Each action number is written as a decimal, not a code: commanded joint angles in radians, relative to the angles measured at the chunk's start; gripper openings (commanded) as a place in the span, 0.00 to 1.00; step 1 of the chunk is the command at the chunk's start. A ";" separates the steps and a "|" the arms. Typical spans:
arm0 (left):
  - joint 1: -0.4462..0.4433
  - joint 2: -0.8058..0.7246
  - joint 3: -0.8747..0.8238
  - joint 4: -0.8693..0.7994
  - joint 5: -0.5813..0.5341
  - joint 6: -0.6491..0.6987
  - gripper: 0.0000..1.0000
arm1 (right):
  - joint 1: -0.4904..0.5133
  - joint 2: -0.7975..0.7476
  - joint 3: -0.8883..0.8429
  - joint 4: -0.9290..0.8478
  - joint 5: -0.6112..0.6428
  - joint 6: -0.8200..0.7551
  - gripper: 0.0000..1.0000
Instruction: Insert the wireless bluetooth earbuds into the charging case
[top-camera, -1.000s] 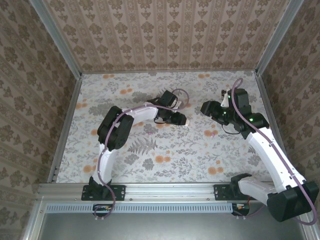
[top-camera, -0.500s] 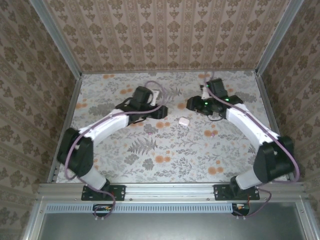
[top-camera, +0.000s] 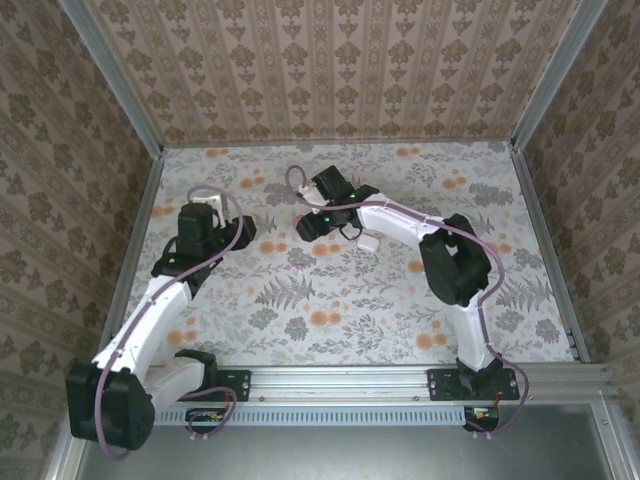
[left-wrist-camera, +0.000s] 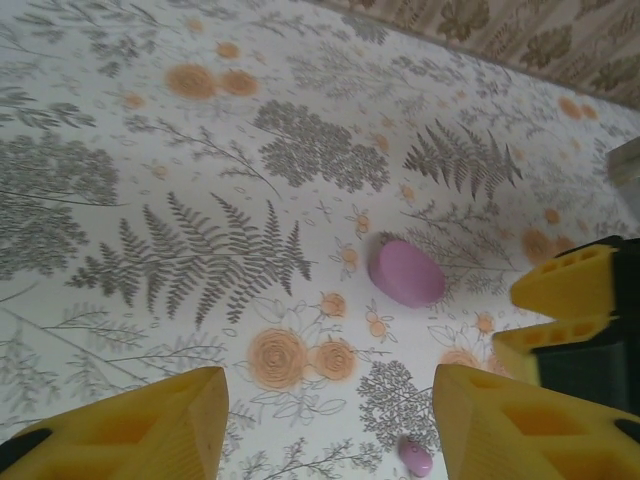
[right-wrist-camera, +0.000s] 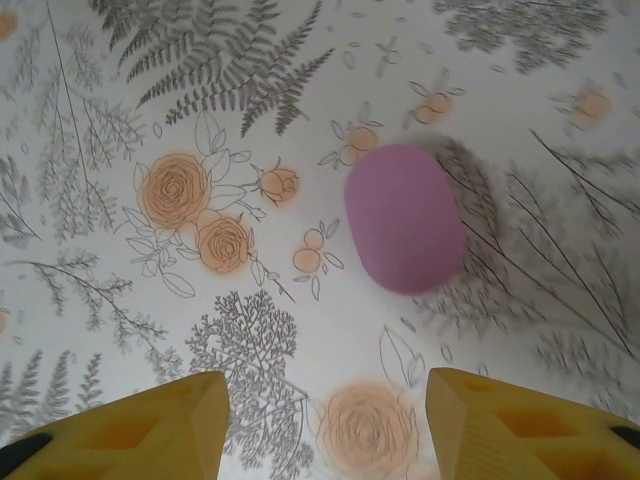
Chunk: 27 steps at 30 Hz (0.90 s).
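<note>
The charging case is a shut, glossy pink oval lying flat on the floral table; it also shows as a small pink patch partly under my right gripper. One of the earbuds, a tiny pink rounded piece, lies on the table just inside my left gripper's right finger. My left gripper is open, well above the table, well short of the case. My right gripper is open and hovers just short of the case. Its yellow fingers show beside the case in the left wrist view.
The floral-papered table is fenced by patterned walls at the back and both sides, with a metal rail along the near edge. The right arm's elbow stands over the table's right middle.
Both arms swung left. The left gripper pulled back from the centre to the left side. The right gripper crossed from the right to just right of the case, which stayed put.
</note>
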 joint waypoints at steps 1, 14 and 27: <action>0.036 -0.051 -0.029 -0.022 -0.001 0.018 0.58 | -0.004 0.081 0.088 0.001 0.037 -0.150 0.60; 0.061 -0.041 -0.058 0.024 0.030 -0.004 0.57 | 0.004 0.258 0.297 -0.201 0.054 -0.302 0.66; 0.064 -0.077 -0.049 0.062 0.036 -0.038 0.55 | -0.007 0.360 0.413 -0.250 0.001 -0.302 0.57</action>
